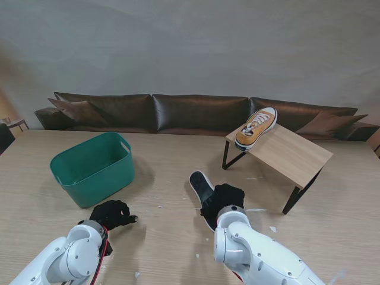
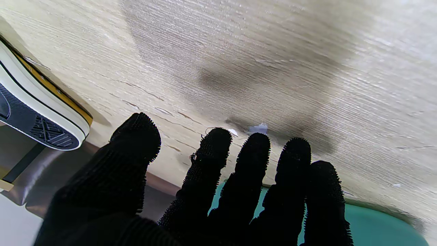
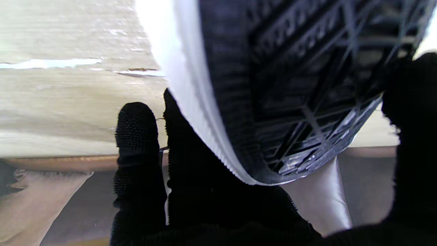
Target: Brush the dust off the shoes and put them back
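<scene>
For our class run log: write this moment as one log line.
right robot hand: shut on shoe, sole up | left robot hand: open, over table | second shoe: on small stand | green bin: left

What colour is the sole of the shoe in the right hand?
Dark navy-black, white-edged sole, clearest in the right wrist view.

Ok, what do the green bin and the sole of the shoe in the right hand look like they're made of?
The green bin looks like moulded plastic: smooth, slightly glossy walls with a cut-out handle. The held shoe's sole looks like dark rubber with a raised tread pattern and a ribbed white edge band; the right hand grips it, fingers wrapped around the side.
</scene>
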### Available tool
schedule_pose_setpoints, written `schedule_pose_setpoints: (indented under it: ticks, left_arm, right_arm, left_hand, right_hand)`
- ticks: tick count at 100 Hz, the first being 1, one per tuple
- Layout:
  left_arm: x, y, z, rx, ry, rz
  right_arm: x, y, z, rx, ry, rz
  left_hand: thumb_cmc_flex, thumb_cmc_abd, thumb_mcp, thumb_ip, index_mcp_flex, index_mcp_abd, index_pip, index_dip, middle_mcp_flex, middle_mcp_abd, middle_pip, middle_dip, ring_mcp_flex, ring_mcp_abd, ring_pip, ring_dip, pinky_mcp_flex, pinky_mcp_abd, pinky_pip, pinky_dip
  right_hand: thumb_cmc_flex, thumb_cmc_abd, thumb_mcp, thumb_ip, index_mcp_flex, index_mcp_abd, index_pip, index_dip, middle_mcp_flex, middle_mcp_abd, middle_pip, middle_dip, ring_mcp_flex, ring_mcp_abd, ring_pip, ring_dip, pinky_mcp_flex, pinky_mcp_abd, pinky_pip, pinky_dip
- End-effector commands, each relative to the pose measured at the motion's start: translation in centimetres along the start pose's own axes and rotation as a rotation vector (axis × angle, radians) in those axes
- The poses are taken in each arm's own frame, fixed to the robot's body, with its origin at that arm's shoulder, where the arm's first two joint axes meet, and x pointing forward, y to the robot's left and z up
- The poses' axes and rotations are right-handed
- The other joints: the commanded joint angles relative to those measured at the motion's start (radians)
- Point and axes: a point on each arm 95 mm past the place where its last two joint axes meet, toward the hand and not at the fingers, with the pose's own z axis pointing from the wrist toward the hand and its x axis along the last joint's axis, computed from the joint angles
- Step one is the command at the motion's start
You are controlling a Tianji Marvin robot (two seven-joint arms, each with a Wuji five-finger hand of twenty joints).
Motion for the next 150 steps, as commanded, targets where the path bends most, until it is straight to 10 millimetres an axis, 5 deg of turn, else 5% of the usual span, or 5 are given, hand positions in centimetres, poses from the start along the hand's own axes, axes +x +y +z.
schedule_pose_setpoints:
  ticks: [1, 6, 14, 54, 150]
  left_arm:
    - [-0.3, 1.3, -0.2, -0.049, -0.010, -0.010]
    - [-0.3, 1.3, -0.2, -0.049, -0.009, -0.008]
    - [-0.3, 1.2, -0.3, -0.048, -0.007, -0.007]
    - [0.2, 0.8, -0.2, -0.033, 0.016, 0.000]
    - [6.1, -1.0, 2.4, -0.061, 0.242, -0.290]
  right_arm:
    - [0.5, -1.5, -0.4, 0.042, -0.002, 0.000]
    - [0.7, -1.6, -0.4, 0.031, 0.004, -0.003]
    - [0.9, -1.7, -0.5, 0.021, 0.016, 0.002]
    - [0.8, -1.6, -0.9, 0.027, 0.117, 0.061]
    - [-0.9, -0.1, 2.1, -0.269, 0.551, -0.021]
  left_hand:
    - [0.018, 0.028, -0.013, 0.027, 0.004, 0.015, -0.002, -0.003, -0.002, 0.018, -0.005, 0.000, 0.021, -0.012, -0.051, -0.036, -0.016, -0.021, -0.016, -0.011]
    - [0.017, 0.028, -0.013, 0.027, 0.006, 0.015, -0.001, -0.003, -0.001, 0.018, -0.005, 0.001, 0.021, -0.014, -0.050, -0.036, -0.016, -0.021, -0.016, -0.011]
    - [0.018, 0.029, -0.013, 0.027, 0.003, 0.016, -0.003, -0.003, -0.002, 0.018, -0.005, 0.001, 0.022, -0.014, -0.050, -0.036, -0.016, -0.021, -0.016, -0.011]
    - [0.021, 0.031, -0.010, 0.027, 0.003, 0.018, -0.004, -0.004, -0.003, 0.020, -0.007, 0.000, 0.018, -0.012, -0.052, -0.037, -0.016, -0.021, -0.017, -0.011]
    - [0.002, 0.046, -0.150, 0.038, -0.275, -0.109, -0.156, -0.195, -0.298, -0.001, -0.097, -0.154, -0.218, -0.063, -0.330, -0.126, -0.098, -0.087, -0.529, 0.040]
  right_hand:
    - [0.106, -0.147, 0.431, -0.067, 0.165, -0.159, 0.199, -0.029, 0.115, -0.085, 0.030, 0.040, 0.080, -0.029, 0.082, 0.036, -0.172, -0.027, 0.098, 0.006]
    - [0.139, -0.281, 0.567, -0.213, 0.194, -0.227, 0.346, -0.140, 0.190, -0.112, 0.047, 0.056, 0.151, -0.050, 0.132, 0.051, -0.117, -0.036, 0.139, 0.006]
    - [0.205, -0.365, 0.598, -0.256, 0.266, -0.323, 0.473, -0.202, 0.308, -0.149, 0.054, 0.108, 0.254, -0.077, 0.180, 0.069, -0.036, -0.046, 0.185, 0.011]
    - [0.320, -0.467, 0.738, -0.251, 0.238, -0.435, 0.780, -0.445, 0.355, -0.178, 0.062, 0.252, 0.397, -0.168, 0.278, 0.138, 0.179, -0.050, 0.257, 0.079]
    - [0.339, -0.499, 0.830, -0.260, 0.240, -0.473, 0.843, -0.424, 0.400, -0.174, 0.010, 0.349, 0.396, -0.189, 0.352, 0.192, 0.322, -0.071, 0.221, 0.105]
